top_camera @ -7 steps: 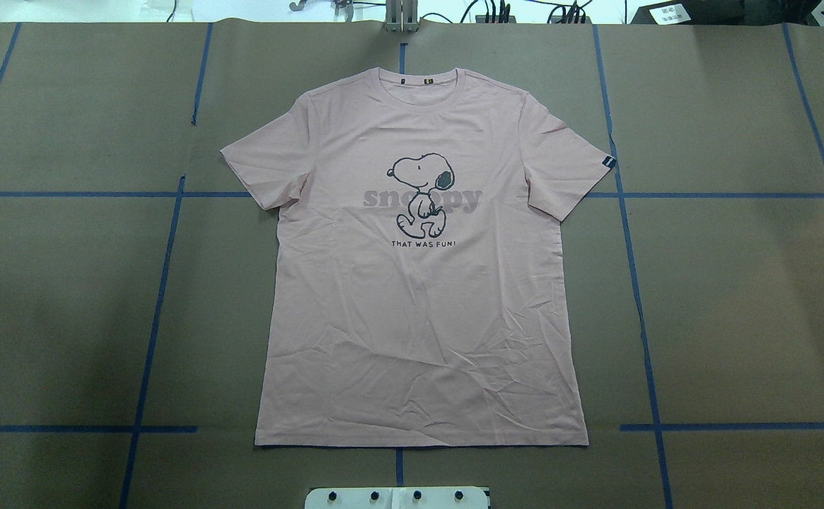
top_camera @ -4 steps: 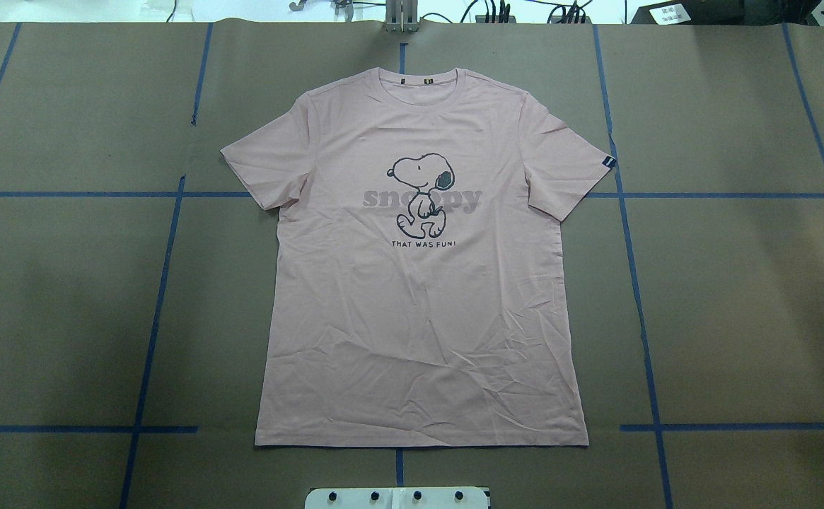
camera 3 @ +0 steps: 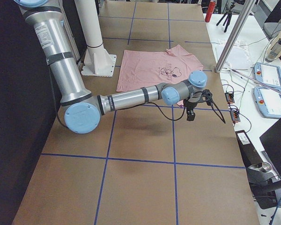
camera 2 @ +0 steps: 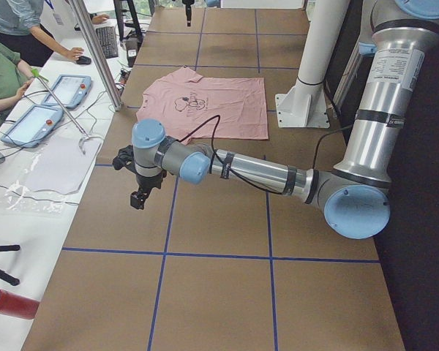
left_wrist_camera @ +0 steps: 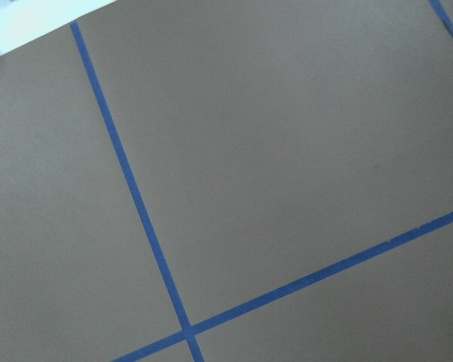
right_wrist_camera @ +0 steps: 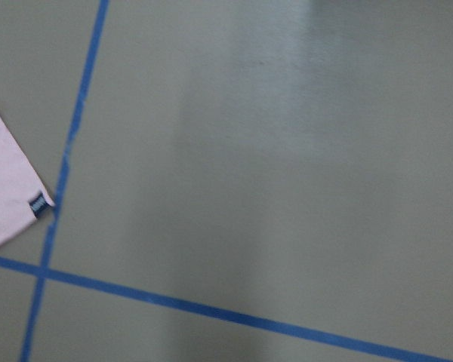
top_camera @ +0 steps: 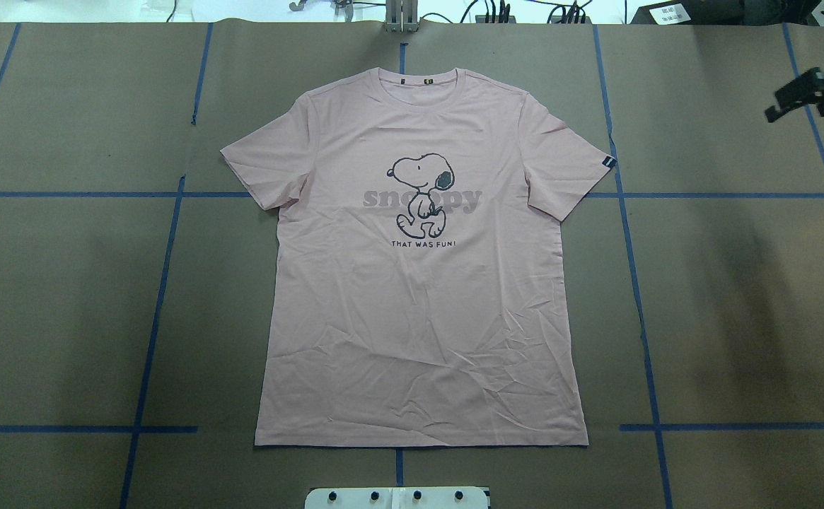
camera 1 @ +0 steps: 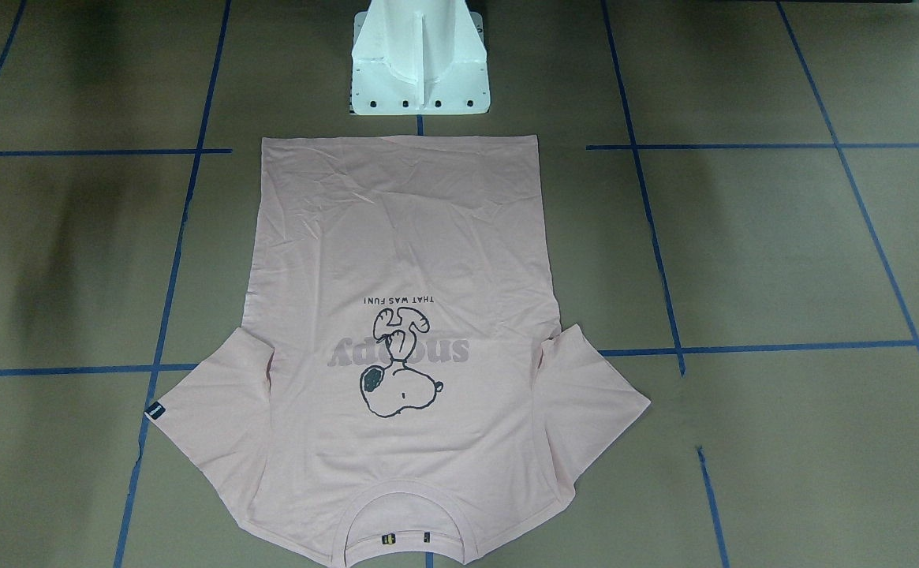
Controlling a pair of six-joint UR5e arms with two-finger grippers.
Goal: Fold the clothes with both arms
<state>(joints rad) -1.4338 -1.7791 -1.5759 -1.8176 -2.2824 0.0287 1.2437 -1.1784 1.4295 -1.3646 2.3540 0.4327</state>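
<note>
The pale pink T-shirt lies flat and face up in the middle of the table, Snoopy print showing and collar at the far side. It also shows in the front view and both side views. My right gripper hangs above the table's far right, well clear of the right sleeve; I cannot tell whether it is open or shut. My left gripper hovers over bare table beyond the shirt's left side. It shows only in the left side view, so I cannot tell its state.
Brown paper with blue tape lines covers the table. The white pedestal base stands just behind the hem. People sit at a side bench with tablets; a metal post rises at the far edge.
My right gripper has come into the overhead view at its upper right edge. The T-shirt has not moved.
</note>
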